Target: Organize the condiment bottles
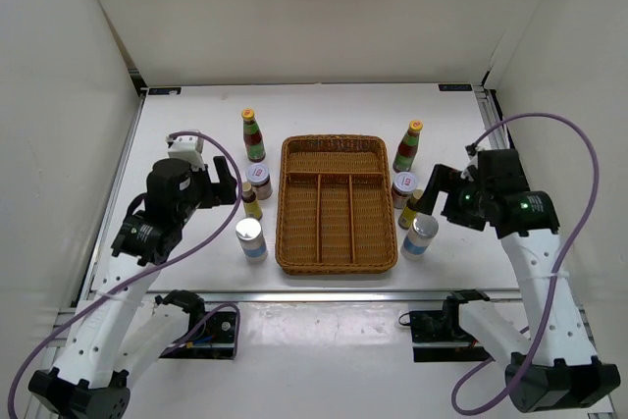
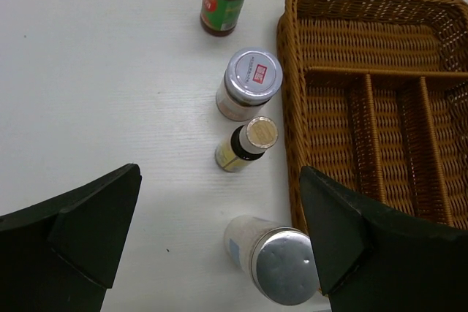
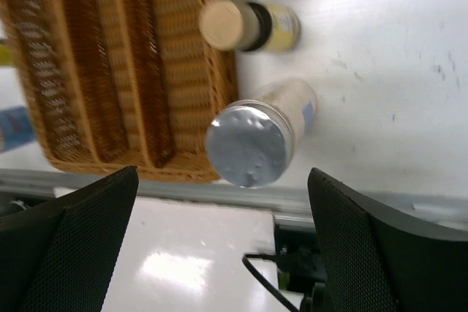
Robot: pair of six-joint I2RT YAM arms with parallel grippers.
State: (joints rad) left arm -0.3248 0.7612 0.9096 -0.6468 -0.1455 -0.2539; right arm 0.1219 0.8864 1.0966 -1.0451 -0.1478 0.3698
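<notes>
Condiment bottles stand upright on the white desk [image 1: 196,134] in two rows of four, one row along each long side of the wicker tray [image 1: 337,228], all outside its walls. The tray lies mid-desk, with one cross compartment at its far end and three long ones nearer the arms.

The left arm [image 1: 157,218] reaches toward the tray's left side. The left jaws stand wide apart, holding nothing, above the row there. The right arm [image 1: 510,208] reaches toward the tray's right side. The right jaws are also spread wide and grip nothing, over the near end of that row.

Left of the tray, the left sauce bottle [image 1: 254,136] stands by the far corner and the left cylinder [image 1: 251,238] by the near corner. The left jar [image 1: 261,182] is just beside the wall, and the left mini bottle [image 1: 251,201] is between jar and cylinder.

Right of the tray the order is the same. The right sauce bottle [image 1: 408,148] is farthest and the right cylinder [image 1: 420,236] nearest. Between them come the right jar [image 1: 404,188] and the right mini bottle [image 1: 411,209]
</notes>
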